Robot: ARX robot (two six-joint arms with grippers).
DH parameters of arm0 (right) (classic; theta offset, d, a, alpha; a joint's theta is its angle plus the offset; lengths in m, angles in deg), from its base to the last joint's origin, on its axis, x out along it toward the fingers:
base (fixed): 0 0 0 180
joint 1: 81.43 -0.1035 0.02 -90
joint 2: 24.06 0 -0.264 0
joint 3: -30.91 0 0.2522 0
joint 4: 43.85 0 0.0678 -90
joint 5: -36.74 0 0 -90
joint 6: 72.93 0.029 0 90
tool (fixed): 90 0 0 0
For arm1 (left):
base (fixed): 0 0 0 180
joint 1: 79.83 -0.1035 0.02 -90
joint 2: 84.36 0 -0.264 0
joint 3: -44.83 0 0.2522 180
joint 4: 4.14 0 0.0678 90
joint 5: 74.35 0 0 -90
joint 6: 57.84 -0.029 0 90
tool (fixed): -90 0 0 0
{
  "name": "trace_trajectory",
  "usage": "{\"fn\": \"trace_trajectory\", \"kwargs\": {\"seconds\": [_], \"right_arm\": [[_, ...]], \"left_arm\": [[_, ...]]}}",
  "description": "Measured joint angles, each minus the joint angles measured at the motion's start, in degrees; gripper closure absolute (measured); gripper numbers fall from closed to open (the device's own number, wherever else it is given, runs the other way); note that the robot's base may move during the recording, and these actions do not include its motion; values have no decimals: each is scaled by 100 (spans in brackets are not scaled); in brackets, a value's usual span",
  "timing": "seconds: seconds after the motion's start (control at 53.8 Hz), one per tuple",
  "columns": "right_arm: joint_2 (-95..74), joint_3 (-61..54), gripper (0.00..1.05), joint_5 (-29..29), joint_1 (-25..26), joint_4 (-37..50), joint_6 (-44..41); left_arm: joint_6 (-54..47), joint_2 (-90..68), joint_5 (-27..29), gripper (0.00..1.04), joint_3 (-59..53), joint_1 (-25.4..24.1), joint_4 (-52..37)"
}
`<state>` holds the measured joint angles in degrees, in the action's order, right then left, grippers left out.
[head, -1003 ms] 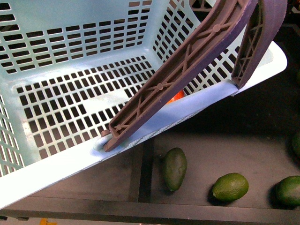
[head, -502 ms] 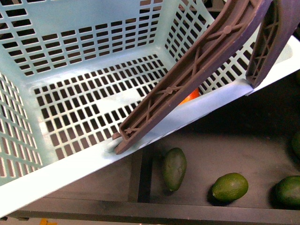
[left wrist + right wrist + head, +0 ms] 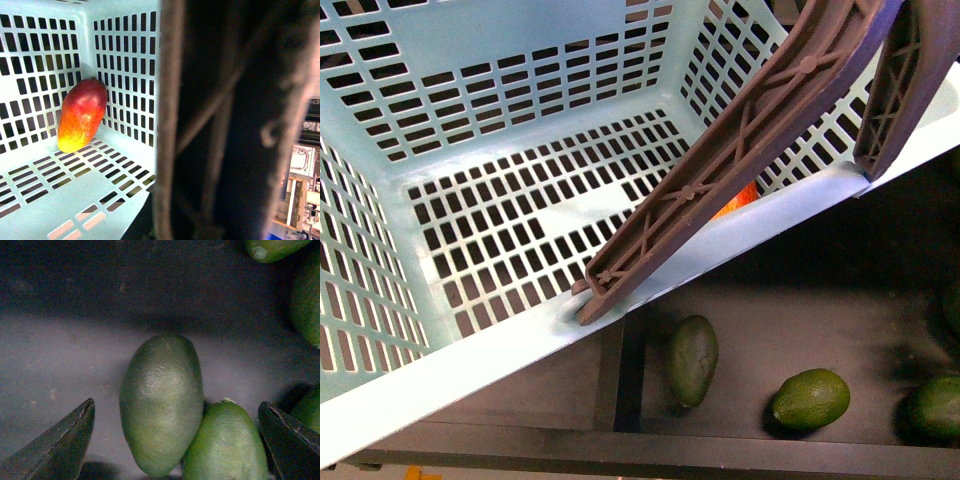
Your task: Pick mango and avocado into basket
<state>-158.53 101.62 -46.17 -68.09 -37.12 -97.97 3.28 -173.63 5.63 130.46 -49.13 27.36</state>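
Observation:
The turquoise basket (image 3: 520,345) fills the front view, tilted, with its brownish handle (image 3: 720,165) raised across it. The red-orange mango (image 3: 82,114) lies inside, in a corner; only an orange sliver (image 3: 735,203) shows in front. My left gripper is shut on the basket's handle (image 3: 225,125), which hides the fingers. A dark olive avocado (image 3: 692,358) lies on the black shelf below the basket. My right gripper (image 3: 177,440) is open above a dull olive avocado (image 3: 161,402), one finger (image 3: 60,445) on each side. The right gripper is not in the front view.
Brighter green avocados (image 3: 810,398) (image 3: 932,408) lie right of the dark one. In the right wrist view a brighter avocado (image 3: 227,445) touches the olive one, and more green fruit (image 3: 305,295) lies at the edge. A black shelf rail (image 3: 620,450) runs along the front.
The basket has shifted to the right and slightly up in the front view, its handle with it. The avocados on the shelf have not moved.

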Motion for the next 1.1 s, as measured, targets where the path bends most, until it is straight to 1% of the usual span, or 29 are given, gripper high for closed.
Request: {"fn": "trace_trajectory", "kwargs": {"seconds": [0.186,0.483,1.096], "right_arm": [[-275,201,9,-20,-129,-31,173],[-752,647,9,-146,-177,-164,450],[-1255,1200,9,-127,-315,-376,769]], "left_arm": [[0,0,-4,101,0,0,0],[-2,0,42,101,0,0,0],[-2,0,22,101,0,0,0]]}}
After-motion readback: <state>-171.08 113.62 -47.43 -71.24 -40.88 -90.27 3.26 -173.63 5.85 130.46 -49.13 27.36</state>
